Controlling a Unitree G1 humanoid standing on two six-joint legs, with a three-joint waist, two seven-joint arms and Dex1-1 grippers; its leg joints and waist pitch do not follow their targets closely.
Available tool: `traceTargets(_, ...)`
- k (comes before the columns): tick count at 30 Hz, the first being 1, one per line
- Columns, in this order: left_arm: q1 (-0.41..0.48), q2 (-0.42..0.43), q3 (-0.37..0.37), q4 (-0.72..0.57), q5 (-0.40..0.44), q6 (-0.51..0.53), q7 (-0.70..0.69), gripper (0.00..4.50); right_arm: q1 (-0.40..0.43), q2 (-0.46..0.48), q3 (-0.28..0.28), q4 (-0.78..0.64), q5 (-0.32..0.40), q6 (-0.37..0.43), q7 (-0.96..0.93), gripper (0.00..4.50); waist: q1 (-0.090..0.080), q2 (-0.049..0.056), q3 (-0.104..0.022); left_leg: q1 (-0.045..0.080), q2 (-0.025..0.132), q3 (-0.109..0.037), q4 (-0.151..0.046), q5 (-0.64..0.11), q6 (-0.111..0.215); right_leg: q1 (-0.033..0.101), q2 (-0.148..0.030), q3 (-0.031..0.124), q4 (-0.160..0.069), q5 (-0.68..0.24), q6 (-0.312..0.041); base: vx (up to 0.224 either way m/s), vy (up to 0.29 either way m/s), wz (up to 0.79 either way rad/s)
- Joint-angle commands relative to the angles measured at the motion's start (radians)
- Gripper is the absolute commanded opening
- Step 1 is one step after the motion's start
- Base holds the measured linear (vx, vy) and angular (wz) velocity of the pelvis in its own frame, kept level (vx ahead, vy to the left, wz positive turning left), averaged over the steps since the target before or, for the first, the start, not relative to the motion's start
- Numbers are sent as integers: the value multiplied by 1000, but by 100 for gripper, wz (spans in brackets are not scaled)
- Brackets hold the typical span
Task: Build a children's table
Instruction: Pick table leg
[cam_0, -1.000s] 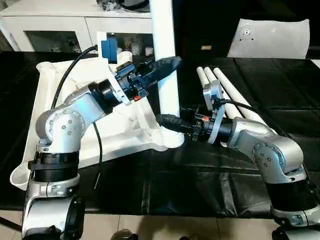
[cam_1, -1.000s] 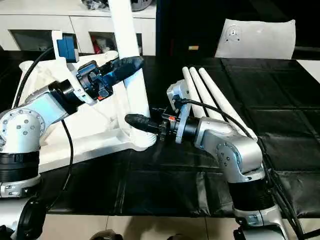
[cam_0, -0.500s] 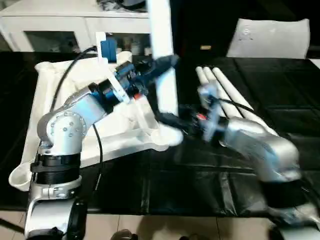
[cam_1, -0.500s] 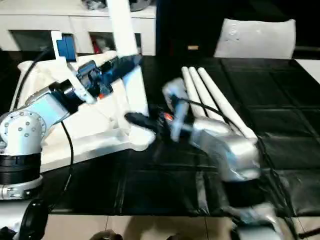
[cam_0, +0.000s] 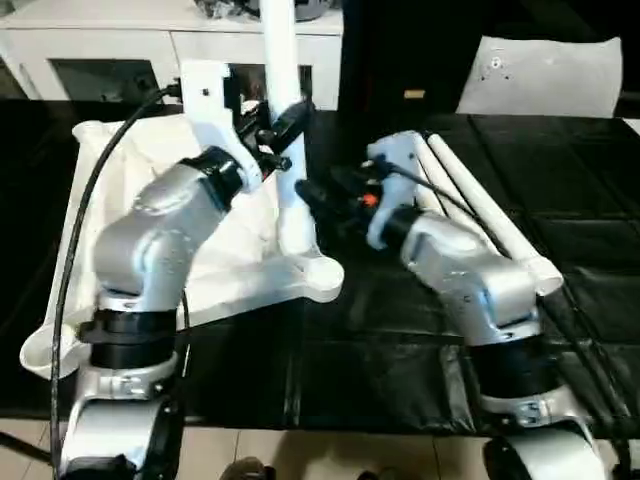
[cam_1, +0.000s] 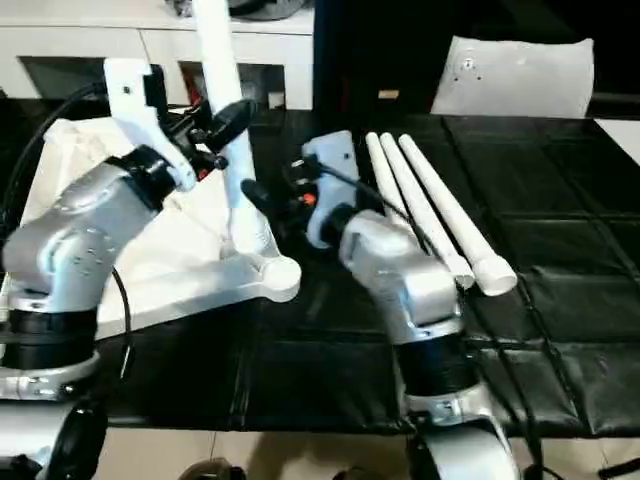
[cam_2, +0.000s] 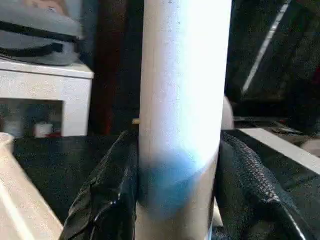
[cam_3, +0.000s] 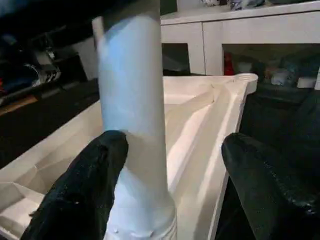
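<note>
**Operator:** Starting from my left — the table top (cam_0: 110, 190) lies ribbed side up on the black mat (cam_0: 400, 350), and my left gripper (cam_0: 283, 130) is clenched around the upright leg (cam_0: 283, 110), partway up its length. From the left wrist camera I can see both fingers (cam_2: 107, 200) pressed against the tube.

**Observer:** Is that leg seated?

**Operator:** Its foot is up in the air, clear of the near corner socket (cam_0: 310, 272), and it's held roughly upright, so I'd judge it not started yet.

**Observer:** And the right side?

**Operator:** My right gripper (cam_3: 172, 187) has its fingers spread well apart either side of the leg's base; one finger (cam_3: 85, 185) looks to be against the tube, the other is clear of it. I'd call that released, not gripping.

**Observer:** What's left?

**Operator:** All of it. Three spare legs (cam_0: 480, 205) lie side by side on the mat further right, untouched. So no leg of four is in place, by my reading, and all four sockets need filling.
</note>
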Motion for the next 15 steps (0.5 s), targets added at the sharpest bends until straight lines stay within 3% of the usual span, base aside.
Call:
traceTargets(1,-13,-21,-37,-47,12,-9,26,181,-16,22,16,24,-19,3,-31,347,-4,-6,-76,3,45,-9,-67,-69,-19,60,-102,57,-75,-175,-116,0,0,0)
traceTargets(6,-10,-41,-44,-50,24,-10,48,181,-21,45,22,50,-25,0,-33,347,-4,-10,-75,3,43,-9,-67,-74,-19,60,-101,57,-77,-189,-104,0,0,0)
traceTargets(15,-11,-49,-54,-38,73,-32,60,180,-28,59,28,61,-27,0,-29,347,-2,-7,-75,2,45,-11,-68,-67,-19,60,-102,58,-74,-154,-112,0,0,0)
